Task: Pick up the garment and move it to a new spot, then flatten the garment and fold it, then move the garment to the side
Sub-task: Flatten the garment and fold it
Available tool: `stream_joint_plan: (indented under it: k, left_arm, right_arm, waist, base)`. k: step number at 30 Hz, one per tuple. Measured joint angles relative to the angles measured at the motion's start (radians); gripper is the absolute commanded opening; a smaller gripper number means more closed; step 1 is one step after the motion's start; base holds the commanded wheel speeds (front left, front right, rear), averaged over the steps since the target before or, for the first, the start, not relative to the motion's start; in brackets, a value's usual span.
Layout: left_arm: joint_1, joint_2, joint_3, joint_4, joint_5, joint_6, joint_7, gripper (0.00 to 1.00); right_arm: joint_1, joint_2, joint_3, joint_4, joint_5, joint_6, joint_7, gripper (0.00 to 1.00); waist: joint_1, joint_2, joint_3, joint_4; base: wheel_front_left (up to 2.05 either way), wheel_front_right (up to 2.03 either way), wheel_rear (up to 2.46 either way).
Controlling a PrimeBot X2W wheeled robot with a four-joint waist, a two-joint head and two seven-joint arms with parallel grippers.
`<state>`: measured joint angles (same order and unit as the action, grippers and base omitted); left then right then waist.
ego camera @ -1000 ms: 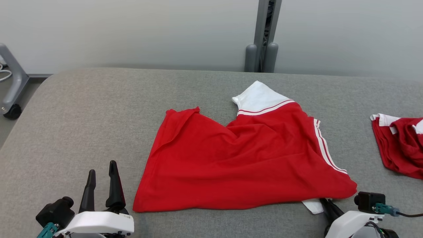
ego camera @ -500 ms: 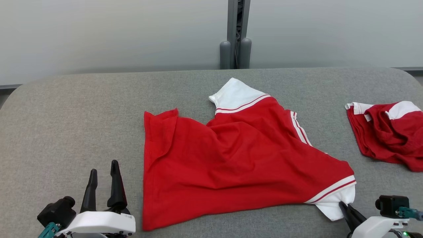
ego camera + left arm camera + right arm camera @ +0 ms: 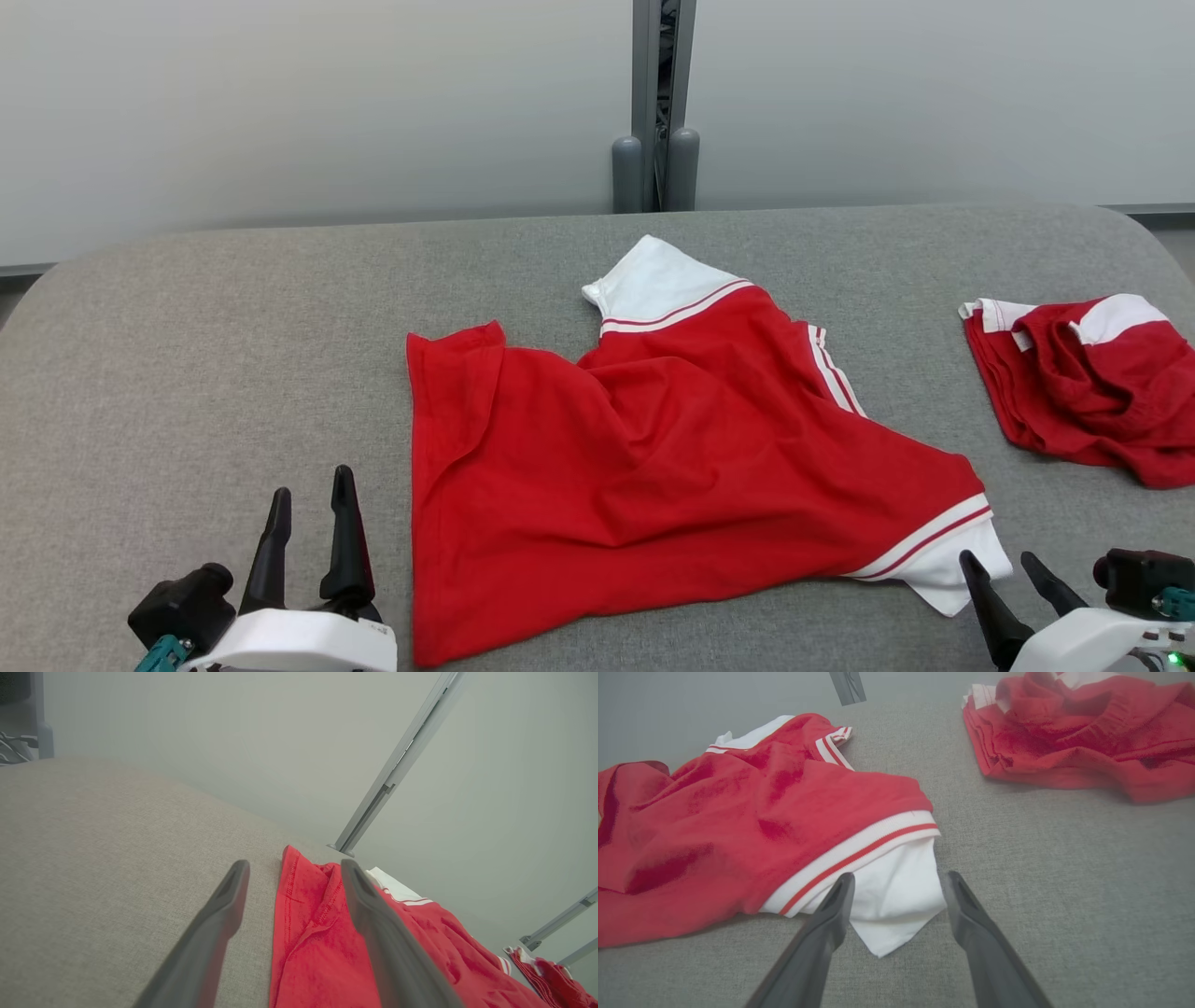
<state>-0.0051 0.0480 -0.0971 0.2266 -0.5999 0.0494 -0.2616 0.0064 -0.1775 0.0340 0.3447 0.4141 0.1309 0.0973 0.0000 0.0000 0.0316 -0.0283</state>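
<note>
The red garment (image 3: 672, 467) lies spread on the grey bench (image 3: 187, 355), roughly in the middle and a little toward the near edge. It is not flat: creases run across its centre and its left edge is folded over on itself. One white sleeve (image 3: 658, 280) with a red stripe points to the far side. The other white sleeve end (image 3: 943, 569) lies at the near right corner, below a white and red striped band.

The left tool (image 3: 311, 481) sits at the near left, just left of the garment's near left corner and apart from the cloth. Its two dark fingers are spread and grip nothing. In the left wrist view the left tool (image 3: 294, 863) frames the garment's folded left edge (image 3: 303, 914), which lies beyond the fingertips.

The right tool (image 3: 997, 556) sits at the near right, just beside the white sleeve end. Its fingers are also parted, with nothing clamped between them. In the right wrist view the right tool (image 3: 900, 875) has a fingertip on either side of the sleeve's near corner (image 3: 887, 905); whether the tips touch the cloth cannot be told.

A second red and white garment (image 3: 1083, 392) lies bunched at the far right of the bench, well apart from the first. Behind the bench stands a grey post (image 3: 656, 103) against a pale wall (image 3: 280, 93).
</note>
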Motion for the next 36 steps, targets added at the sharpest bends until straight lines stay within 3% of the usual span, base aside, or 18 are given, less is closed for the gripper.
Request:
stream_joint_plan:
  k: [10,23,36]
  left_arm:
    - [0.048,0.018,-0.021,-0.022,0.035,0.006,0.015,1.00]
    - [0.111,0.051,-0.043,-0.136,0.067,0.055,0.059,1.00]
    - [0.164,0.060,-0.061,-0.162,0.086,0.080,0.072,1.00]
  right_arm:
    - [0.036,0.006,-0.073,-0.151,-0.045,0.000,-0.016,1.00]
    - [0.043,0.063,-0.118,-0.367,-0.146,0.000,-0.064,1.00]
    - [0.076,0.110,-0.117,-0.357,-0.186,0.000,-0.131,1.00]
  waist:
    - [0.0000,0.0000,-0.044,-0.018]
    - [0.0001,0.0000,-0.087,-0.026]
    - [0.0000,0.0000,-0.114,-0.012]
  base:
    - [0.00,0.00,0.00]
    - [0.00,0.00,0.00]
    - [0.00,0.00,0.00]
